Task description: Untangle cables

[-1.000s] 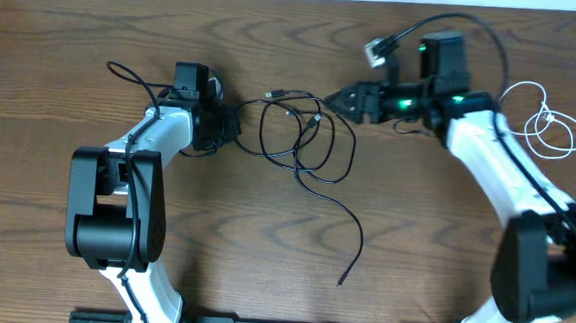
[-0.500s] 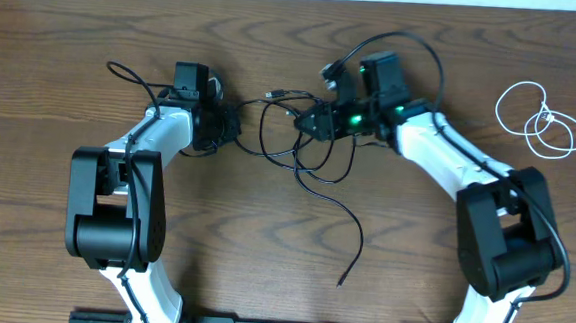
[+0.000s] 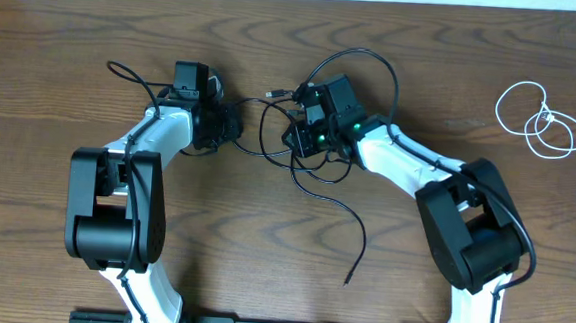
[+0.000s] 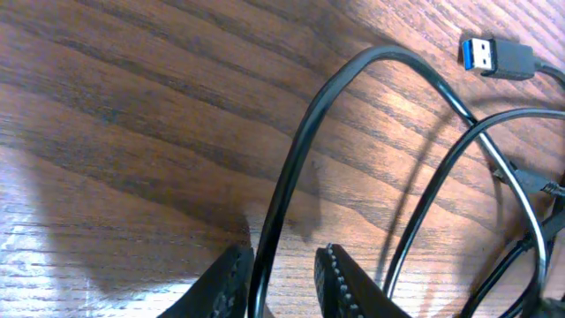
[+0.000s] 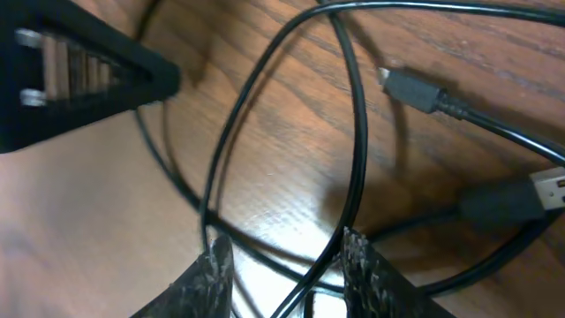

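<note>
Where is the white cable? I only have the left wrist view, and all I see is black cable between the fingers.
Observer: The white cable lies coiled at the far right of the table, apart from the black cable.
Operator: And the right arm?
Observer: The right fingers are down in the black tangle, spread apart, with a strand running between them.
Operator: Any loose end?
Observer: One free end trails toward the table's near edge, clear of both arms.
</note>
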Robot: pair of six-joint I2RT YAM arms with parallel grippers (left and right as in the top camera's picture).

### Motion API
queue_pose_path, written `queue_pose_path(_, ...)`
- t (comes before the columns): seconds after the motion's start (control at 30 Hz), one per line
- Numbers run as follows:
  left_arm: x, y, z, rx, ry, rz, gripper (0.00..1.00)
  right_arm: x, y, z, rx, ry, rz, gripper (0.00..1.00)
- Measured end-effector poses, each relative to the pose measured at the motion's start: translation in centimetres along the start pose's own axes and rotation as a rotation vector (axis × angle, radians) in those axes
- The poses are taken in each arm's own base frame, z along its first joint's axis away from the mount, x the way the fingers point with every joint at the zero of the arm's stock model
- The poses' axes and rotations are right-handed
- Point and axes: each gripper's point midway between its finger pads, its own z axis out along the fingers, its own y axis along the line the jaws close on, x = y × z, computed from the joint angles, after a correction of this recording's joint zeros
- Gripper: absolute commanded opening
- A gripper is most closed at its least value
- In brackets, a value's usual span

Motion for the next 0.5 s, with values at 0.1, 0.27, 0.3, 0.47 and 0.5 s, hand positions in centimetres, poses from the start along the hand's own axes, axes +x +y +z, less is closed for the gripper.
queue_pose_path(0.1,0.0,0.0,0.0,0.002,0.0,0.001,0.3,-0.1,-0.4,0.1,0.023,-0.009,0.0,0.4)
queue_pose_path(0.27,0.0,-0.1,0.0,0.004,0.0,0.001,0.31,-0.5,-1.4,0.1,0.082,-0.028,-0.002,0.5)
queue_pose_path(0.3,0.0,-0.1,0.0,0.003,0.0,0.001,0.31,-0.6,-1.6,0.0,0.09,-0.032,-0.003,0.5)
queue_pose_path(0.47,0.0,-0.1,0.0,0.004,-0.001,0.001,0.31,-0.7,-2.0,0.0,0.113,-0.038,0.008,0.42)
queue_pose_path(0.5,0.0,-0.1,0.0,0.004,0.0,0.001,0.31,-0.7,-2.0,0.0,0.115,-0.038,0.011,0.38)
